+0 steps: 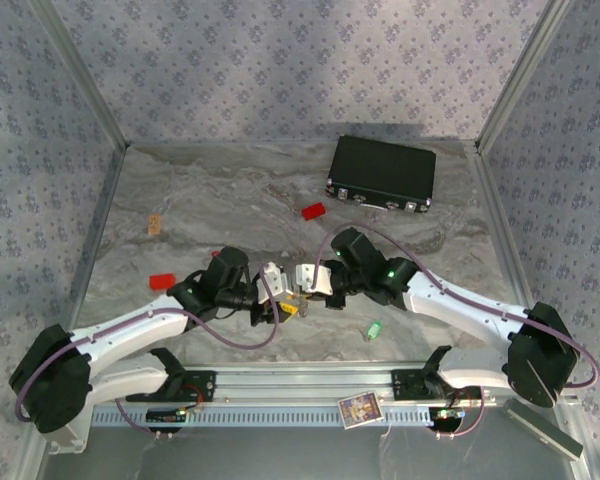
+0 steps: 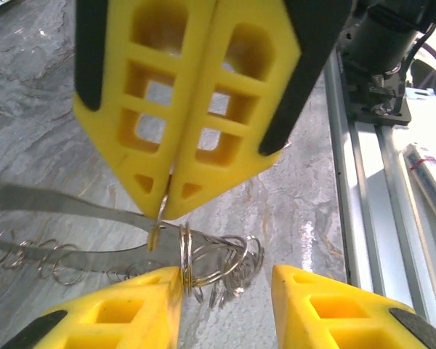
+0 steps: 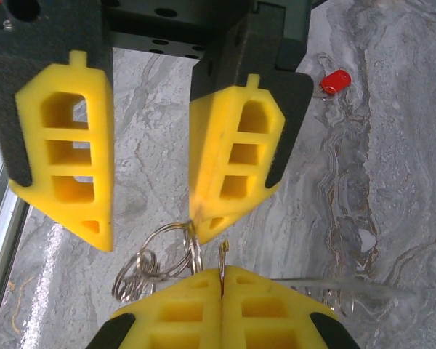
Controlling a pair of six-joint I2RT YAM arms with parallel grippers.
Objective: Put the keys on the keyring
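Now right gripper point(image 3: 221, 276) tight on the keyring point(image 3: 222, 254), left gripper point(image 2: 225, 280) apart beside it

Two robot arms point(image 1: 140, 325) stand over a table point(image 1: 210, 200) holding one black case point(image 1: 382, 172), three small red pieces point(image 1: 162, 282) point(image 1: 313, 211), one green key point(image 1: 373, 330), one tan scrap point(image 1: 156, 224), one printed card point(image 1: 359, 409) and one keyring point(image 2: 185, 254) trailing smaller rings point(image 2: 29, 254) too tangled to count
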